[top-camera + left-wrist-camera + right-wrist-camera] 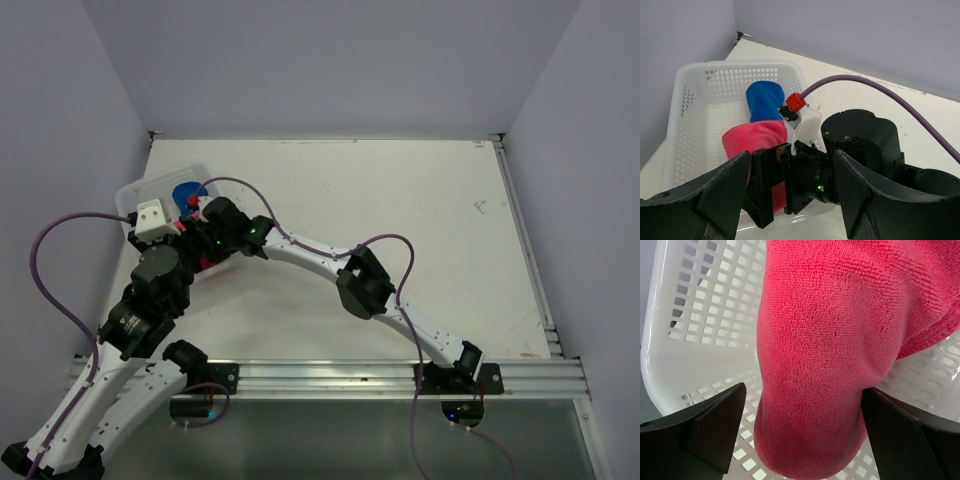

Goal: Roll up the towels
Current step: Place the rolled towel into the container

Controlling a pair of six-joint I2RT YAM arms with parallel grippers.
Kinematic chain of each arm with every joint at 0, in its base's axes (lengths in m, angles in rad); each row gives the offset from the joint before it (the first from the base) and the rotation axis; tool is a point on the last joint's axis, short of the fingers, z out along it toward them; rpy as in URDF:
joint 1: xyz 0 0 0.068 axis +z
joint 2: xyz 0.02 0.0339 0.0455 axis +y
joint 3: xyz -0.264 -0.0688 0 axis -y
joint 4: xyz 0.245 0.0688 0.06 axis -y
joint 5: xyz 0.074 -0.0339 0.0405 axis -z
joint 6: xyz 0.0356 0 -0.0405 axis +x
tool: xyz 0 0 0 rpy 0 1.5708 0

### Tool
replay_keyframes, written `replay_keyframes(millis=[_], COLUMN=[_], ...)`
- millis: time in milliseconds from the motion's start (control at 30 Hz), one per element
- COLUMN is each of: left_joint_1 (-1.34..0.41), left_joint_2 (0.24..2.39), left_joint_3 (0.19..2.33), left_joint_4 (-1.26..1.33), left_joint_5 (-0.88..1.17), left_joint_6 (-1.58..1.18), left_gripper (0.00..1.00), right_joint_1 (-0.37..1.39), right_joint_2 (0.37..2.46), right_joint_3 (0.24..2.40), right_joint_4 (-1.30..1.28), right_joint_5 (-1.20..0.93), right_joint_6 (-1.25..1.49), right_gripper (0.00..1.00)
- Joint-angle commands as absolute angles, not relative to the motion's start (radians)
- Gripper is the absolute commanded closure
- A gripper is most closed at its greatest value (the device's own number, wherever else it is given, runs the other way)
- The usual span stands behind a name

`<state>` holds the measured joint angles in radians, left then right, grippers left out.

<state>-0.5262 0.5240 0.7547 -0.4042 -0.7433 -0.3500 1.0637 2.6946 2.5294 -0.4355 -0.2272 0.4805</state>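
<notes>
**Right tool.** My right gripper (803,388) reaches down into the basket (695,320) with its jaws spread wide. The pink towel (815,335) lies between the two fingers. At the left of the wrist view, a strip of white basket shows between the finger (705,435) and the cloth. At the right, the other finger stands at the cloth's edge, and I cannot tell whether it touches. I have no grip on the towel, which rests on the basket floor.

**Left tool.** My left gripper (790,165) has its jaws well apart and holds nothing. It hovers just outside the basket's near side, facing in, with the right arm's wrist directly in front of it.

**Towels.** Both are inside the basket.
- The blue towel (764,99) is a rolled bundle lying toward the far wall.
- The pink towel is a thick, rounded roll in front of the blue one and touching it. Its end lies near the basket's near wall, and layered edges show along one side in the right wrist view.

**Surroundings.** The basket stands at the far left of the table (400,200), close to the left wall. My right arm crosses the table to reach it. A purple cable (865,80) arcs above the right wrist.
</notes>
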Motion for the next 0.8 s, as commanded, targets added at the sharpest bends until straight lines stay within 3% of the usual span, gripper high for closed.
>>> replay_keyframes(millis=[0, 767], left_joint_1=[-0.531, -0.531], left_joint_2=[0.515, 0.517], left_joint_3=[0.753, 0.758], left_joint_4=[-0.345, -0.35], left_joint_5=[-0.747, -0.744], left_joint_6=[-0.334, -0.331], left_gripper=[0.28, 0.27], right_joint_1=[1.054, 1.034], right_joint_2=[2.646, 2.52], right_joint_3=[2.53, 2.479], right_joint_4=[-0.44, -0.425], right_joint_5=[-0.249, -0.163], right_joint_6=[0.494, 0.471], right_gripper=[0.01, 0.01])
